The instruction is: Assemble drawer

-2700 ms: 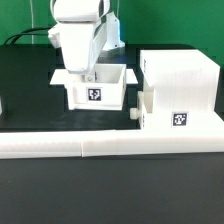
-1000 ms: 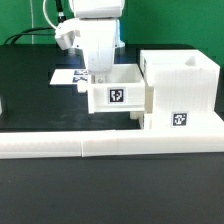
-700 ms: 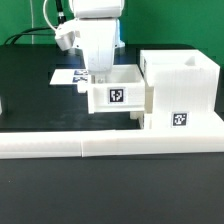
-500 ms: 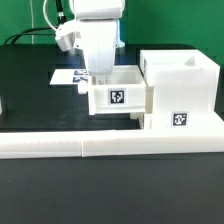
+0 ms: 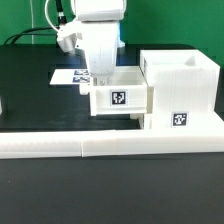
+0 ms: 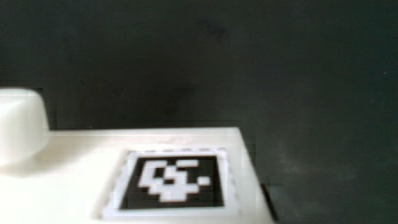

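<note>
The small white drawer tray (image 5: pixel 120 96), with a tag on its near face, is level with the upper part of the large white box shell (image 5: pixel 184 88) and touches the shell's side on the exterior view's left. My gripper (image 5: pixel 100 76) reaches down into the tray from above and looks shut on its wall; the fingertips are hidden. A knob (image 5: pixel 136 116) of a second tray sticks out of the shell low down. The wrist view shows a tagged white surface (image 6: pixel 175 180) and a rounded white piece (image 6: pixel 18 125); the jaws do not show there.
The long low white wall strip (image 5: pixel 100 146) runs across the front, right against the shell. The marker board (image 5: pixel 66 76) lies flat on the black table behind the tray. Cables hang behind the arm.
The tray has gone with my gripper from the middle of the table toward the exterior view's right, up against the shell. In the last half second it edged slightly further right.
</note>
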Motion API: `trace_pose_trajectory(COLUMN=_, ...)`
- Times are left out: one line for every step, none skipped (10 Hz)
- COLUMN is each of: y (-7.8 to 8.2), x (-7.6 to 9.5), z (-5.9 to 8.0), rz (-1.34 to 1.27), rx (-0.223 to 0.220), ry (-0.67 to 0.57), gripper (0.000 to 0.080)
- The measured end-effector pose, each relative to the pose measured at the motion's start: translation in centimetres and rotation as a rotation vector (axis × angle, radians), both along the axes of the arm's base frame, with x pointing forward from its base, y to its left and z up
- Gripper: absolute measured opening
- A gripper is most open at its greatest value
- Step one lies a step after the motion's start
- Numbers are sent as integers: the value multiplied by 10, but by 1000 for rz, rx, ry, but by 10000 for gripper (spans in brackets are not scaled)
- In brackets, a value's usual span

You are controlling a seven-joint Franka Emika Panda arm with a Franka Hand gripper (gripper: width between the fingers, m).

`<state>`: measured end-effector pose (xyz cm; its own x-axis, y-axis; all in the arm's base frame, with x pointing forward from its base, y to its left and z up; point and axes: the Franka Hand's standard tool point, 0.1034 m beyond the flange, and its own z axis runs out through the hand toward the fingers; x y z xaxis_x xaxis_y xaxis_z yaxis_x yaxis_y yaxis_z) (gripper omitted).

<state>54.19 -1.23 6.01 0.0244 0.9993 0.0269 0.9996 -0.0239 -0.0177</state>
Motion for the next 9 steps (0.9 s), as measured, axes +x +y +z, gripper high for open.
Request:
trace_pose_trajectory(y=1, x=0, z=0, rz=-1, rx=0, ry=0, gripper=44)
trace_pose_trajectory(y=1, x=0, z=0, rz=-4, rx=0, ry=0, gripper=44)
trace_pose_trajectory(y=0, x=-1, z=-1, rz=-6, rx=1, ry=-4, gripper=44)
trace_pose_trajectory(y=-1, x=-1, z=-2, rz=-7, rx=0, ry=-3, gripper=44)
trace_pose_trajectory(y=-1, x=-2, z=-2, rz=-7, rx=1, ry=-3, gripper=44)
trace_pose_trajectory(y=-1, x=-2, z=-2, rz=-8, rx=1, ry=-3, gripper=44)
trace_pose_trajectory(y=-1, x=-2, z=-2, rz=-8, rx=1, ry=-2, gripper=44)
trace_pose_trajectory(y=-1, x=-2, z=-2, rz=-8, rx=1, ry=-2, gripper=44)
trace_pose_trajectory(y=-1, x=-2, z=-2, rz=-8, rx=1, ry=-2, gripper=44)
